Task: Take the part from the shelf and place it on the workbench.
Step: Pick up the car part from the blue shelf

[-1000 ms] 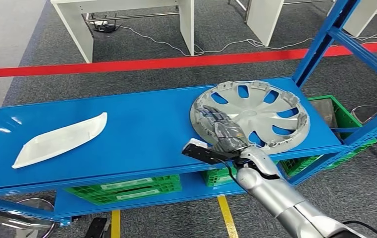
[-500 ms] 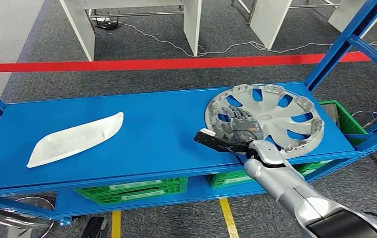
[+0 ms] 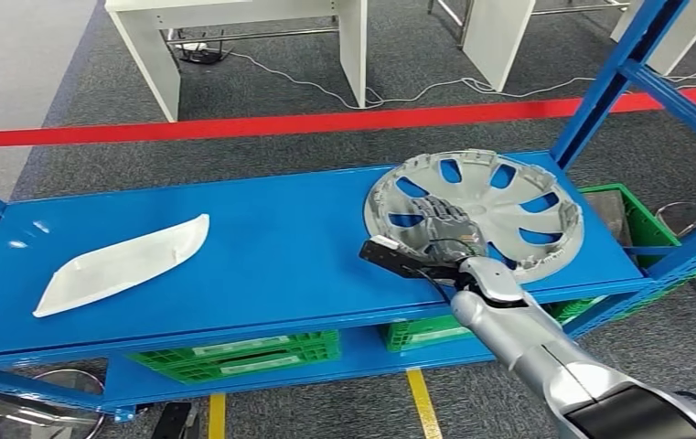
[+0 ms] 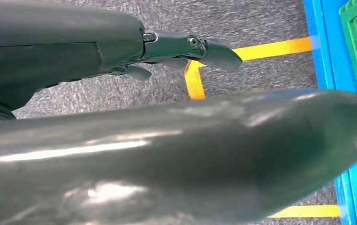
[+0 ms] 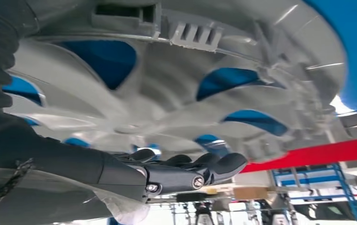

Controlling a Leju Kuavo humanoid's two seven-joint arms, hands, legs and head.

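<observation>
Two parts lie on the blue shelf (image 3: pixel 271 247): a white curved trim piece (image 3: pixel 120 265) toward its left end and the silver wheel cover (image 3: pixel 476 210) at its right end. My right hand (image 3: pixel 444 233) rests flat on the cover's near-left portion, fingers stretched out over the spokes, nothing grasped. My left hand (image 4: pixel 186 49) hangs over grey carpet, fingers loose and empty.

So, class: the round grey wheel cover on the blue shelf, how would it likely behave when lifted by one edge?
The wheel cover is thin moulded plastic with open cut-outs, so probably light for its width. The wide, shallow disc may flex or tilt if gripped at one edge. Its smooth spokes might slip under the right hand.
</observation>
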